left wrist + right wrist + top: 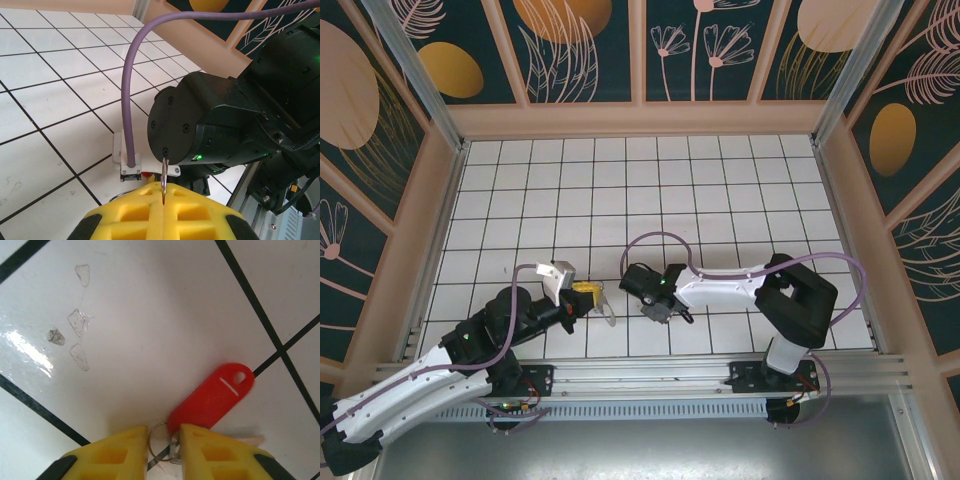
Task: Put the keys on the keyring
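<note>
While a thin silver keyring (pixel 164 174) is clamped edge-on in the left gripper (pixel 163 194), a red plastic key (pixel 212 397) is bracketed by the barely parted right gripper (pixel 164 435).

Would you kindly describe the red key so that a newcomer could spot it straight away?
On the white tiled floor, look near the front rail, at the right pincer. The key lies flat at its yellow fingertips; its oblong red plastic head, with slot and hole, stands out from the pale tiles.
</note>
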Controlling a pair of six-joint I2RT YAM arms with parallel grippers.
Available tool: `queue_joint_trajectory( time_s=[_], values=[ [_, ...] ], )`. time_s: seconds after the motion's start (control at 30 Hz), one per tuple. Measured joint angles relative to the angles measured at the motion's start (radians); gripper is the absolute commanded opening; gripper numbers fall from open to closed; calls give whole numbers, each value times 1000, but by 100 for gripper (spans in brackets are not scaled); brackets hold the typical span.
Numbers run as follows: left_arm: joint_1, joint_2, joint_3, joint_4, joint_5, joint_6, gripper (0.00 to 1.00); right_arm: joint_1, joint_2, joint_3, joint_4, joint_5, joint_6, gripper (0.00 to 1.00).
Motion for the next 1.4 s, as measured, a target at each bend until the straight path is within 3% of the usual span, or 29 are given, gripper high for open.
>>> queue_joint_trajectory(
  time_s=[0.23, 0.53, 0.97, 1.4],
  values=[
    [0, 0, 0, 0, 0, 0, 0, -3, 0, -2, -2, 8, -6, 0],
    [0, 10, 0, 0, 0, 0, 0, -45, -11, -2, -1, -8, 2, 0],
    [0, 24, 0, 0, 0, 0, 0, -145, -202, -33, 48, -120, 24, 0],
    [0, 26, 0, 0, 0, 0, 0, -203, -120, -33, 130, -251, 1, 0]
  ],
)
